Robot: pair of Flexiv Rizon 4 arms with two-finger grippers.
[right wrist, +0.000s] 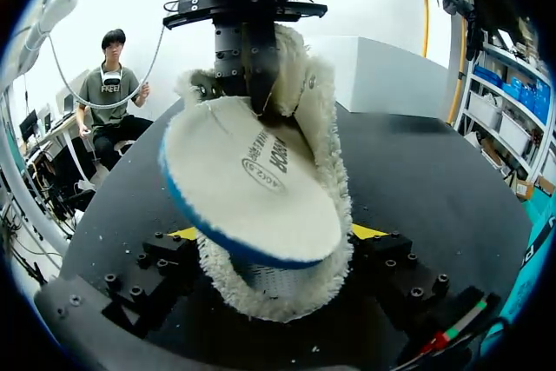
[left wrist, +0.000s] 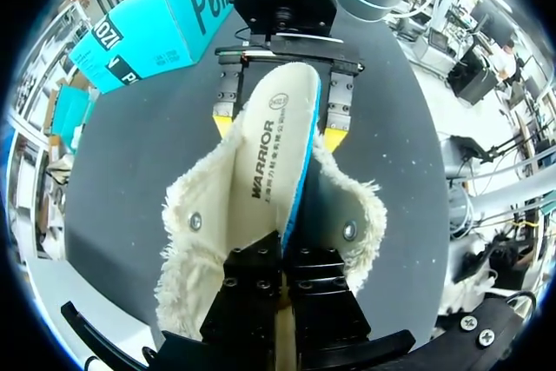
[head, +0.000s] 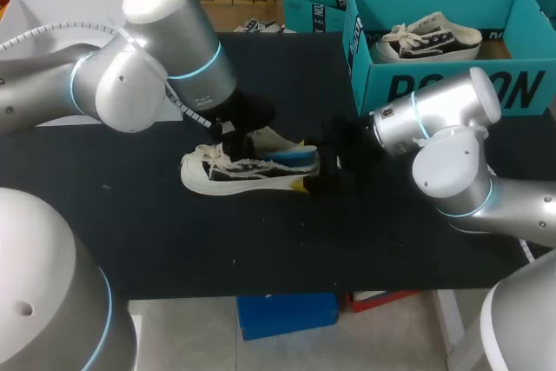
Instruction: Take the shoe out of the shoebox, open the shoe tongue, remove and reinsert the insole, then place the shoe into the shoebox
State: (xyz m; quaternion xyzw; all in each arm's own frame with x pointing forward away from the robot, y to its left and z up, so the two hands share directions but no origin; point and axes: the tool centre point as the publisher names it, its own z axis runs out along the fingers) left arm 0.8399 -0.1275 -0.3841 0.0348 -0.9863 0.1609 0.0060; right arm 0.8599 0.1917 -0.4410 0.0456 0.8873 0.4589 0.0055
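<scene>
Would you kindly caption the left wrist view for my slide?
Left gripper pinches the insole; right gripper grips the shoe.

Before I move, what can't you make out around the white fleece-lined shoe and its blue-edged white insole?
Head view: how the left gripper holds the insole is lost in shadow.
Left wrist view: its black fingers hide the toe of the shoe.
Right wrist view: the insole covers the shoe's inside.

Wide table point(head: 174, 241) with a matte black top, evenly lit
</scene>
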